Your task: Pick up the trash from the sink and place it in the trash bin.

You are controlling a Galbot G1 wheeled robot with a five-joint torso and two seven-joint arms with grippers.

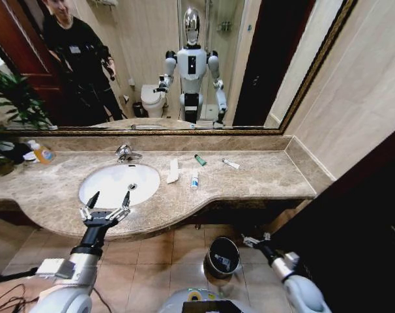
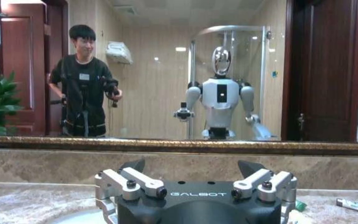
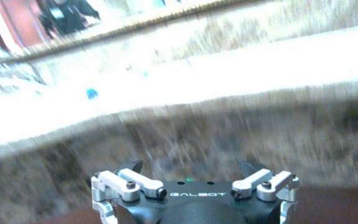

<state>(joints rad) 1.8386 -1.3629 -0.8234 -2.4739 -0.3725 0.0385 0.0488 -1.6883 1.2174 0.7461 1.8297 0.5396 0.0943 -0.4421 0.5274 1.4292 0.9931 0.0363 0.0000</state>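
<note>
The white oval sink (image 1: 109,186) sits in a beige marble counter, with a chrome faucet (image 1: 125,153) behind it. The trash lies on the counter to the basin's right: a flat white packet (image 1: 173,171), a small white tube (image 1: 195,180), a green cylinder (image 1: 200,160) and another tube (image 1: 231,163) (image 2: 356,206). My left gripper (image 1: 110,195) (image 2: 191,165) hovers open over the basin's front rim, holding nothing. The dark trash bin (image 1: 222,255) stands on the floor below the counter. My right gripper (image 1: 252,241) (image 3: 191,165) is open and low, just right of the bin.
An orange bottle (image 1: 42,153) and a green plant (image 1: 15,98) stand at the counter's left end. A large mirror (image 1: 184,65) runs along the wall behind. The counter's curved front edge (image 1: 204,208) overhangs the tiled floor. A dark wall bounds the right side.
</note>
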